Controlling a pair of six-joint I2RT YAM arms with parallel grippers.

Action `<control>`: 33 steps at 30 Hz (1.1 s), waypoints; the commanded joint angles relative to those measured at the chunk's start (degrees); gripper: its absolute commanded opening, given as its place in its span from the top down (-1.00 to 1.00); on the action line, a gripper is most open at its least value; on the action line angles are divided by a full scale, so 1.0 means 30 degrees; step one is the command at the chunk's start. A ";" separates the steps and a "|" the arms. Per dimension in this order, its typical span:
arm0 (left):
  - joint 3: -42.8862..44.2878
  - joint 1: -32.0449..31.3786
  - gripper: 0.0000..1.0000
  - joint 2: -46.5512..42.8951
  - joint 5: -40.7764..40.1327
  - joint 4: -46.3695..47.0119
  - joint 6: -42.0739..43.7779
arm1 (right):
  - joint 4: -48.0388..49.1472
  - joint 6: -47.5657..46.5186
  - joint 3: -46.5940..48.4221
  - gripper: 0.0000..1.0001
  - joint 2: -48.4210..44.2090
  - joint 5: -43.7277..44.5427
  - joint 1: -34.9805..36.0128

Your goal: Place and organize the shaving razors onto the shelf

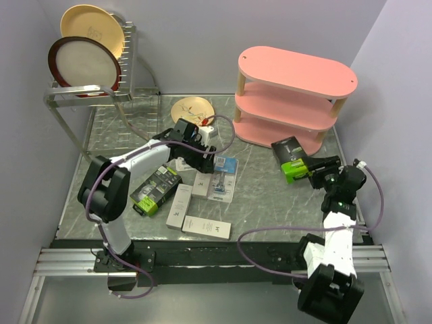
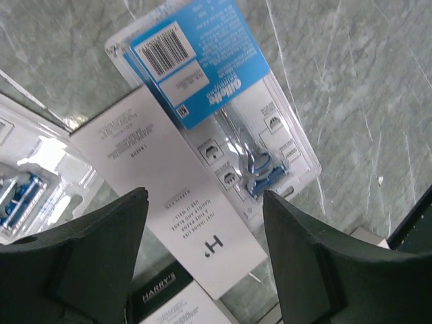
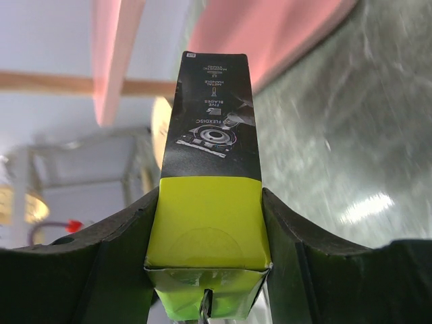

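Note:
The pink three-tier shelf (image 1: pixel 290 94) stands at the back right. My right gripper (image 1: pixel 312 169) is shut on a black-and-lime razor box (image 1: pixel 291 160) just in front of the shelf's lowest board; in the right wrist view the box (image 3: pixel 210 169) fills the gap between the fingers, with the shelf (image 3: pixel 270 34) beyond. My left gripper (image 1: pixel 201 159) hovers open above the loose packs. Below its spread fingers lie a slim white box (image 2: pixel 169 189) and a blue-white blister card (image 2: pixel 216 101). A second black-and-lime box (image 1: pixel 155 189) and two more white boxes (image 1: pixel 179 206) (image 1: pixel 206 226) rest on the table.
A metal wire dish rack (image 1: pixel 101 91) with two plates stands at the back left. A round wooden plate (image 1: pixel 191 108) lies behind the left gripper. Another blister card (image 2: pixel 27 182) shows at the left edge of the left wrist view.

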 commanded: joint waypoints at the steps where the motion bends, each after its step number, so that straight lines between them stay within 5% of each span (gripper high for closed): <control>1: 0.1206 0.0097 -0.48 0.0548 0.0712 -0.0064 -0.0262 | 0.8545 0.3052 -0.0604 1.00 0.1359 0.0002 -0.0758; 9: 0.2231 0.0126 -0.48 0.1485 0.0830 -0.0270 -0.0291 | 0.9988 0.4401 -0.0137 1.00 0.4989 0.1614 -0.2458; 25: 0.3579 -0.0021 -0.50 0.3302 0.0860 -0.0240 -0.0291 | 0.8147 0.6625 0.2177 1.00 1.1174 0.5334 -0.0701; 31: 0.3668 -0.0342 -0.51 0.3362 0.0568 -0.0650 -0.0174 | 0.7996 0.6920 0.2733 0.55 1.3019 0.6301 0.0818; 32: 0.3580 -0.0401 -0.51 0.3303 0.0538 -0.0766 -0.0203 | 0.8084 0.6921 0.2851 0.41 1.3457 0.6390 0.1142; 33: 0.3463 -0.0547 -0.51 0.3216 0.0538 -0.0739 -0.0204 | 0.8201 0.6834 0.2997 -0.03 1.3635 0.6449 0.1435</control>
